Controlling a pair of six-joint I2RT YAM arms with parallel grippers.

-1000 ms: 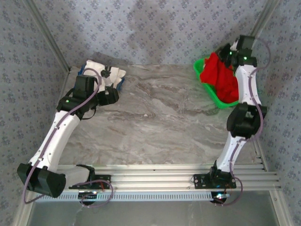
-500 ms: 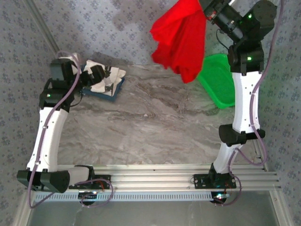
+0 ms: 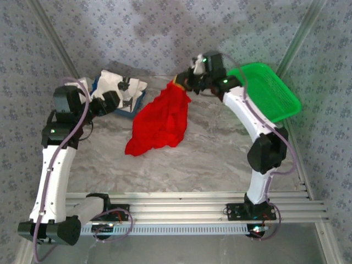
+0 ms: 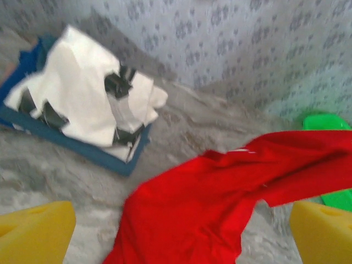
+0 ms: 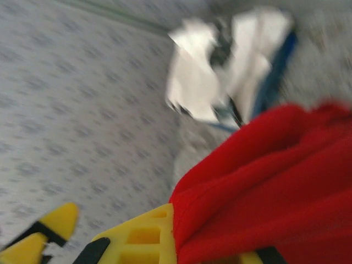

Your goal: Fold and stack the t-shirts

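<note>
Red t-shirt (image 3: 159,124) swung out of green basket (image 3: 269,93), dropped onto table (image 3: 220,154) middle. Right gripper (image 3: 184,82) clamped its top edge. Left gripper (image 3: 111,102) gaped empty near far-left corner. Flattening likely next.

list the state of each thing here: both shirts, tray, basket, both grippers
red shirt: unfolded, crumpled, top end gripped, the rest draped on the table
white shirt: bunched up, lying on the tray
blue tray: flat on the table, under the white shirt
green basket: open side up, apart from the red shirt
left gripper: open, holding nothing, near the tray
right gripper: shut on the red shirt
</note>
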